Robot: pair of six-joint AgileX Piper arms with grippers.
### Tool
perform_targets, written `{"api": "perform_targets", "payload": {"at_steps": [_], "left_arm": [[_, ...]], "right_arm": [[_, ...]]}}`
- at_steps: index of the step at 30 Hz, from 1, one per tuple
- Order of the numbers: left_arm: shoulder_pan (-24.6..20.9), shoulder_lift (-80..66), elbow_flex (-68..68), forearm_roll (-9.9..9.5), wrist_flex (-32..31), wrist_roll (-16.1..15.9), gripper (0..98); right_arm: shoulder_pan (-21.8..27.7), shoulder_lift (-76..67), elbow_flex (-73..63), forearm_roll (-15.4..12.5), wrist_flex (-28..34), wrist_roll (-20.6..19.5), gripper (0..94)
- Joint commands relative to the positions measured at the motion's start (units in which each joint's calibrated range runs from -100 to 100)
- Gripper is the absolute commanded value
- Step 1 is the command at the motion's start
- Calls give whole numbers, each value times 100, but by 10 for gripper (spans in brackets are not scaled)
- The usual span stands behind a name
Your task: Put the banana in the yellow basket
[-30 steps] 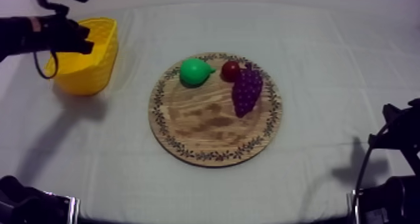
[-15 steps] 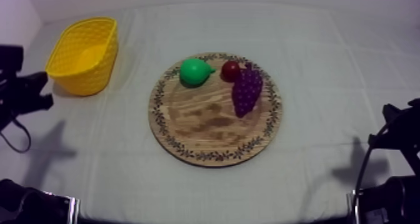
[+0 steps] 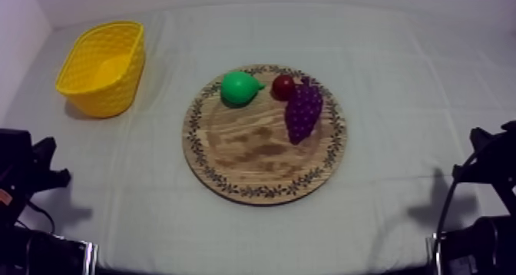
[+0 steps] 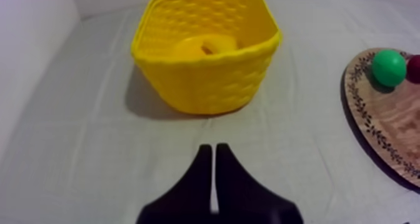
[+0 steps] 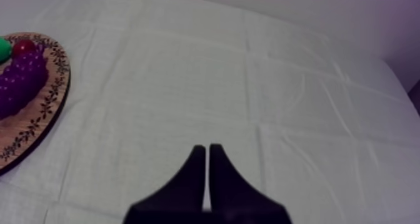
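Left gripper and right gripper are sitting pinched together, empty; the banana, seemingly, is lying inside the yellow basket.

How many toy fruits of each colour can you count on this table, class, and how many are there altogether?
Yellow: 1, the banana inside the yellow basket
Green: 1, the pear on the wooden board
Red: 1, the small red fruit on the board
Purple: 1, the bunch of grapes on the board
Total: 4
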Motion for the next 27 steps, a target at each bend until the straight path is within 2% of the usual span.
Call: {"api": "perform_targets", "payload": {"at_steps": [1, 10, 13, 16, 18, 21, 27], "left_arm": [[18, -435, 29, -3, 133, 1, 0], [235, -746, 7, 72, 407, -15, 1], [287, -759, 125, 108, -4, 391, 1], [305, -764, 171, 121, -176, 880, 1], [310, -765, 183, 124, -222, 1090, 1], [313, -766, 190, 126, -251, 1181, 1], [314, -767, 194, 127, -264, 1135, 1]], "right_arm": [[0, -2, 2, 1, -1, 2, 3], [0, -2, 2, 1, -1, 1, 3], [0, -2, 2, 1, -1, 1, 3], [0, -2, 2, 1, -1, 1, 3], [0, -2, 2, 1, -1, 1, 3], [0, -2, 2, 1, -1, 2, 3], [0, -2, 2, 1, -1, 2, 3]]}}
